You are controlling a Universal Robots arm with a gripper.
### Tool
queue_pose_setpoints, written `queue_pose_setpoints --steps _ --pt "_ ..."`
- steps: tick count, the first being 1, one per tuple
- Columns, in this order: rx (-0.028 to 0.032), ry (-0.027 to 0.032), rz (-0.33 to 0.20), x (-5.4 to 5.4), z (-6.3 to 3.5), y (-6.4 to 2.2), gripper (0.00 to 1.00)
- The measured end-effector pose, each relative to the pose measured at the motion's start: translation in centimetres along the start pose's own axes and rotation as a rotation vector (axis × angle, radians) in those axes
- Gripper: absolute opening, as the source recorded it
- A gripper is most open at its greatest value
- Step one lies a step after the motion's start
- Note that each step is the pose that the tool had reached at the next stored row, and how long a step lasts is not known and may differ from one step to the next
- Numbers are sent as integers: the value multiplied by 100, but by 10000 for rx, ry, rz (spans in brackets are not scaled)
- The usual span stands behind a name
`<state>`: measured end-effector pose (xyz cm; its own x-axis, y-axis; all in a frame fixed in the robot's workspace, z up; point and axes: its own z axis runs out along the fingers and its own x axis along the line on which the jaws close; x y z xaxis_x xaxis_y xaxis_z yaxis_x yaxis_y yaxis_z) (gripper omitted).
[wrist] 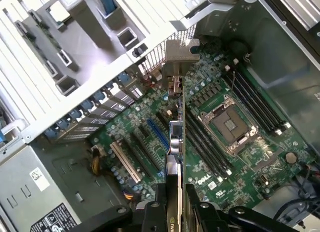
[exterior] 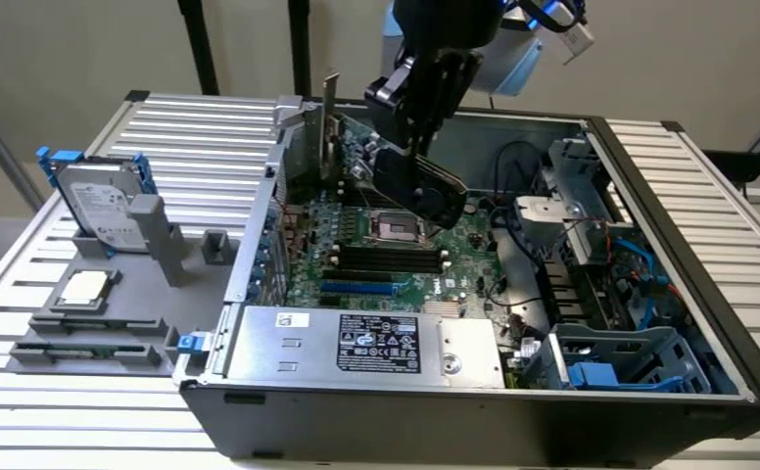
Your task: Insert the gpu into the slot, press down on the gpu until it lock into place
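Neither of the two steps is finished, as I judge it. The gpu [exterior: 413, 181] is held in the air and the slot [exterior: 357, 289] lies bare, so both seating it and pressing it down remain.

By size, first comes the slatted table [exterior: 693, 196], ribbed pale grey metal. On it sits the open tower case [exterior: 485, 431], boxy dark sheet steel. Inside lies the green motherboard [exterior: 465, 245], crowded with small parts, and its square silver socket [exterior: 396, 230] is near the middle. In the exterior view a labelled silver power supply [exterior: 354, 343] sits at six o'clock from that socket.

The gpu hangs tilted at about twelve o'clock from the socket, with its silver bracket end toward ten o'clock. It is thin and flat, a green board under a glossy black cover, and my wrist camera sees it nearly edge-on.

The slot is a long, narrow strip of bright blue plastic at seven o'clock from the socket. It is apart from the gpu, and black strips run parallel between it and the socket.

My claw [exterior: 417, 147] is clamped on the gpu, with a black finger [wrist: 152, 217] on either face.
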<state>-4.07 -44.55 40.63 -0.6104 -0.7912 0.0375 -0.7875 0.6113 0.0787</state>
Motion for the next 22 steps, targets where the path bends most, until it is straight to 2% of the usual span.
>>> queue_pose_setpoints --steps 6,13,18,22 --pt "-34 -15 -917 0 0 0 26" --pt "-90 -59 -1956 0 -1 0 26" --pt "-157 -137 -2645 0 0 0 26" --pt "-218 -220 -3182 0 1 0 26"
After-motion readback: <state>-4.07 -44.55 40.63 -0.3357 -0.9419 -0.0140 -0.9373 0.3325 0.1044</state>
